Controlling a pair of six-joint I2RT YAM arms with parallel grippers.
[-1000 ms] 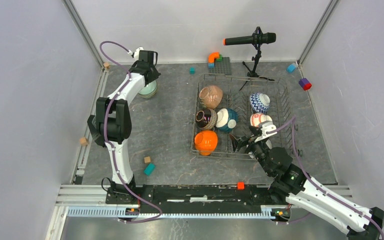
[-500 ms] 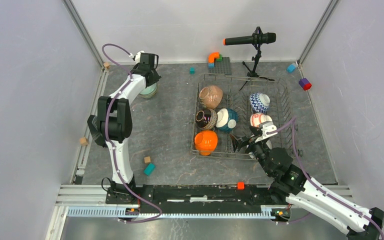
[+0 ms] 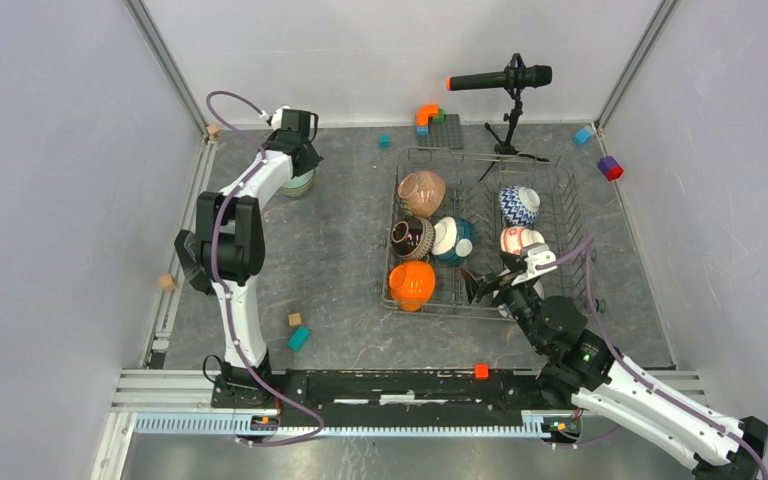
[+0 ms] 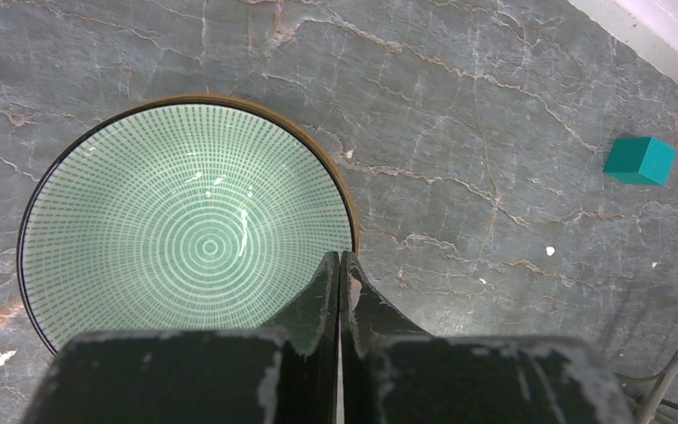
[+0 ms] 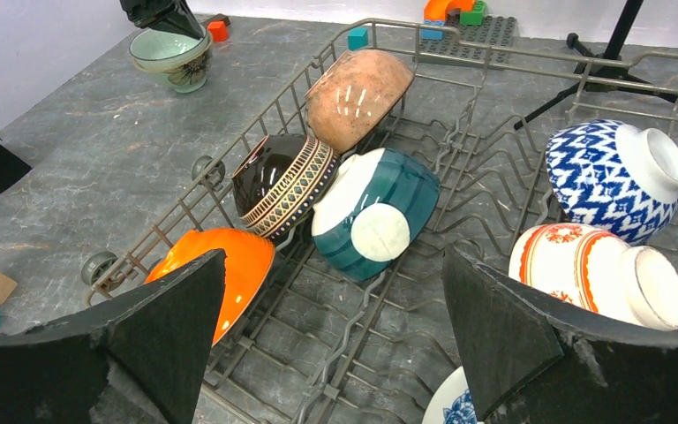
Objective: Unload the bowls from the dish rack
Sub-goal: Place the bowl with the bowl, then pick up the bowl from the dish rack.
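The wire dish rack (image 3: 480,155) holds brown speckled (image 3: 422,192), dark striped (image 3: 412,238), teal (image 3: 454,240), orange (image 3: 412,284), blue-white zigzag (image 3: 518,204) and red-white (image 3: 518,240) bowls. A pale green bowl (image 4: 185,230) stands upright on the table at the back left. My left gripper (image 4: 340,258) is shut with nothing between its jaws, just above that bowl's right rim. My right gripper (image 5: 333,261) is open and empty over the rack's front, between the orange bowl (image 5: 238,265) and the red-white bowl (image 5: 591,269). A blue-flowered bowl rim (image 5: 450,402) peeks below it.
A microphone on a tripod (image 3: 505,80) stands behind the rack. The grey studded plate (image 3: 440,130) with blocks is at the back. Loose blocks lie around: teal (image 4: 640,161) at the back, teal and tan (image 3: 298,335) at the front left, blue and purple-red (image 3: 610,167) at the back right.
My left gripper has shifted slightly over the green bowl. My right arm has barely moved.
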